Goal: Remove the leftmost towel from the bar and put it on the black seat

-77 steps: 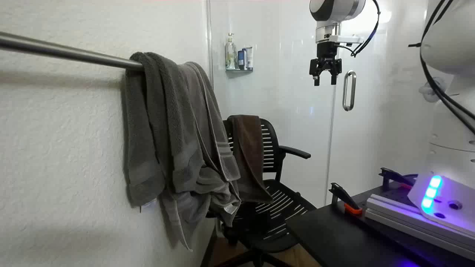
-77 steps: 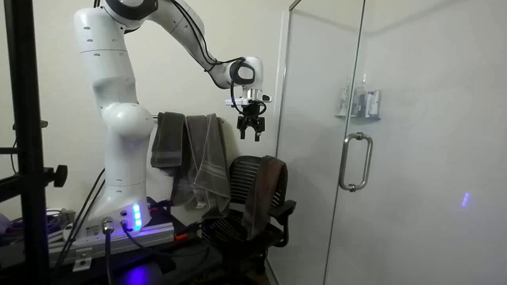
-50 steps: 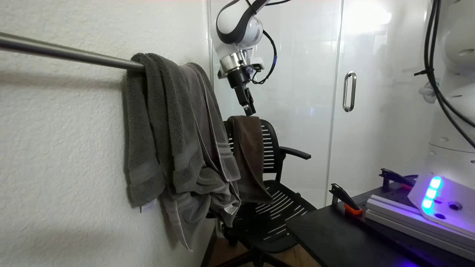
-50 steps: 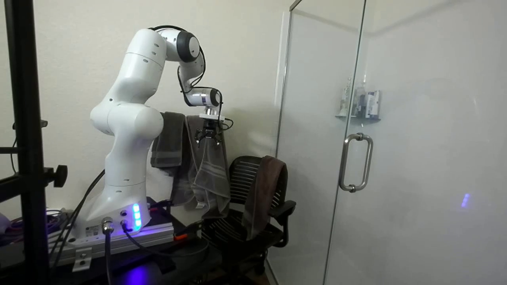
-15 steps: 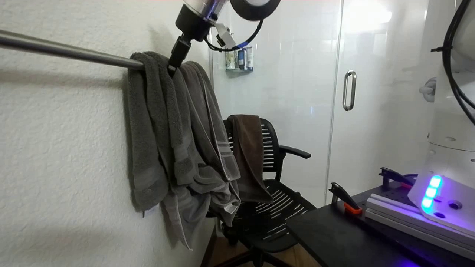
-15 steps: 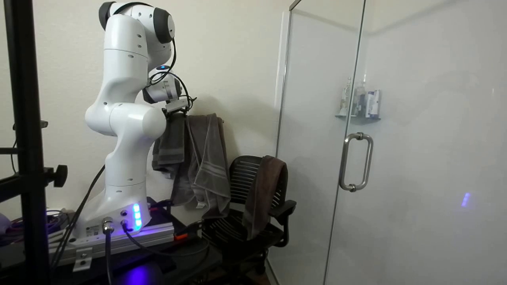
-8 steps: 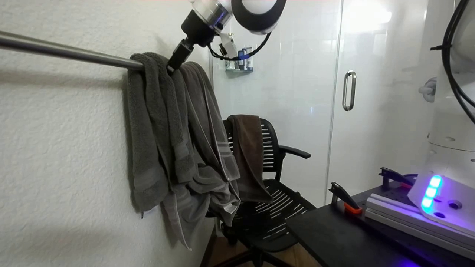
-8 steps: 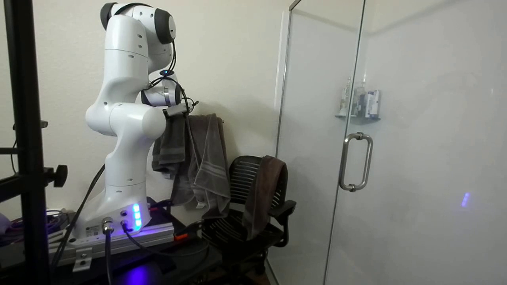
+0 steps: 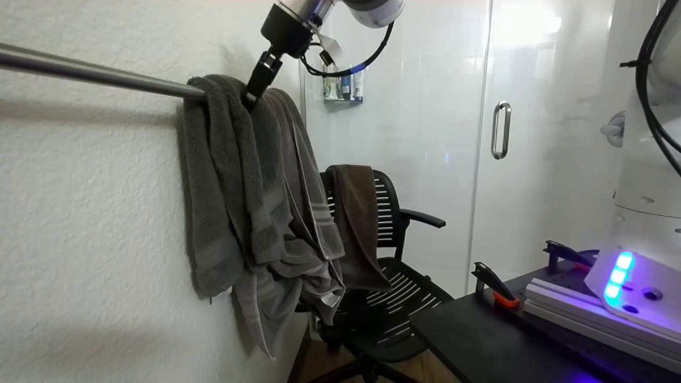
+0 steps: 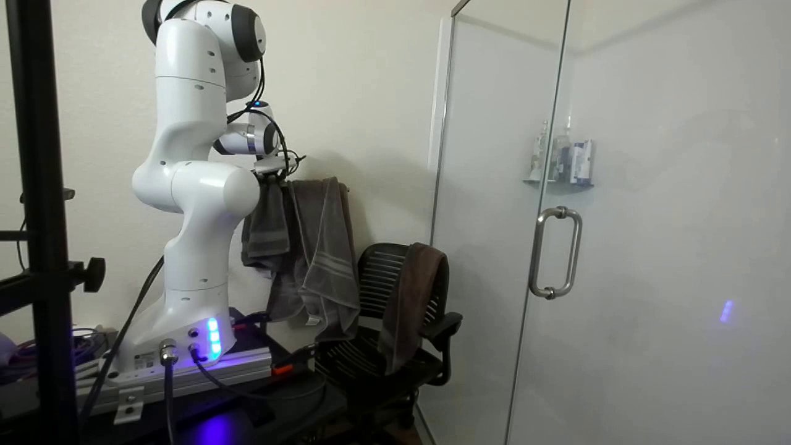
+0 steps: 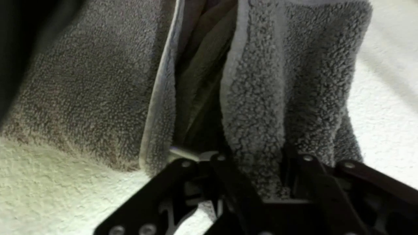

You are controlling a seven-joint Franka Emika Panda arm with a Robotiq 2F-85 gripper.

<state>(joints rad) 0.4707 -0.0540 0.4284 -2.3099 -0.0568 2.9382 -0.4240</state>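
Observation:
The leftmost towel, dark grey terry, hangs over the bar, a small pale tag at its lower edge. My gripper reaches down onto its upper part from above. In the wrist view a gathered fold of this towel fills the space between the fingers of my gripper, which is closing on it; the very tips are sunk in cloth. In both exterior views the black seat stands below and beyond the towels, its slatted backrest partly covered.
A longer, lighter grey towel hangs right beside the leftmost one. A brown towel drapes over the chair's back and seat. A black table with clamps borders the chair. Behind are a glass door with a handle and shelf bottles.
Over several seconds my gripper moved from in front of the glass door to the towel on the bar. Within the last second its fingers have drawn together, and the towel's top has bunched.

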